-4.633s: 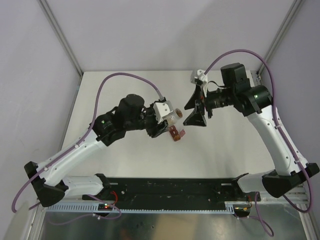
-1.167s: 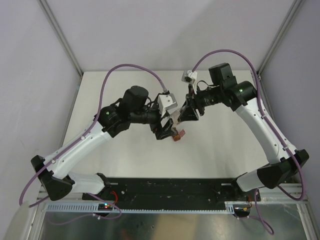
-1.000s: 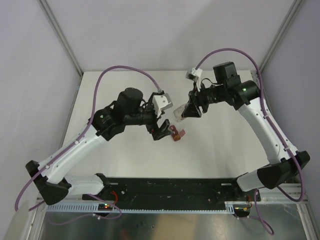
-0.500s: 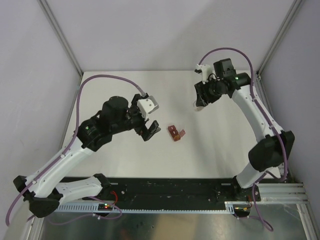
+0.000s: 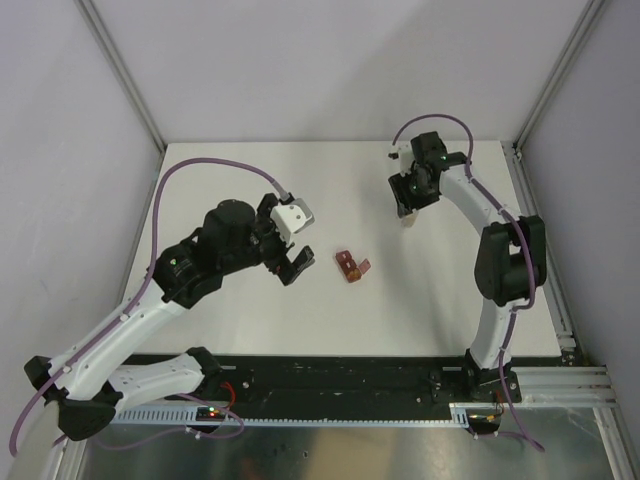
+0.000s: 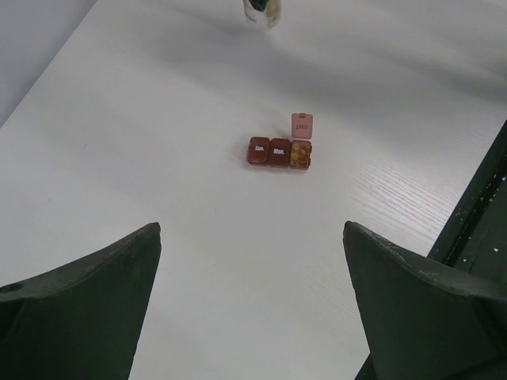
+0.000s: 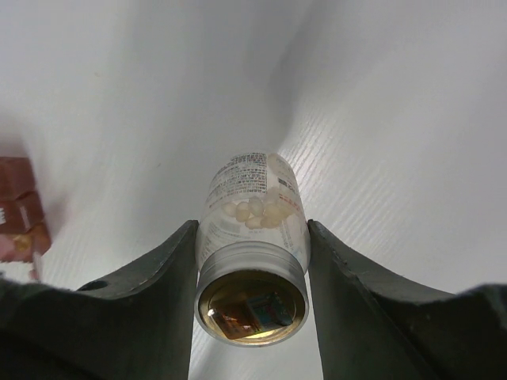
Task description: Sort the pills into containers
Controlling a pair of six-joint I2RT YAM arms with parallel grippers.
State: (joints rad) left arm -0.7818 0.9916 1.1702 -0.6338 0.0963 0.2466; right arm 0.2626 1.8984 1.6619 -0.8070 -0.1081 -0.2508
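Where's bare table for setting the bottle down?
Bare: between pill box and the right hand gripping the bottle; also near side, down to the black rail. Crowded: the left hand sits just left of the box.

**Grained white table, glossy plastics, matt fingers**

You are looking at a table (image 6: 158, 119) that is showing a smooth white surface with faint wood grain and a soft sheen. The containers (image 6: 279, 152) are reading as dark red, slightly glossy plastic, and the pills (image 6: 300, 155) as dull orange-tan. The vial (image 7: 252, 207) is appearing clear and shiny, wearing a printed paper label and a silvery, metallic-looking band. The fingers (image 6: 79, 309) of your left gripper (image 6: 252, 228) and those of your right gripper (image 7: 252, 231) are looking like dark matt plastic.
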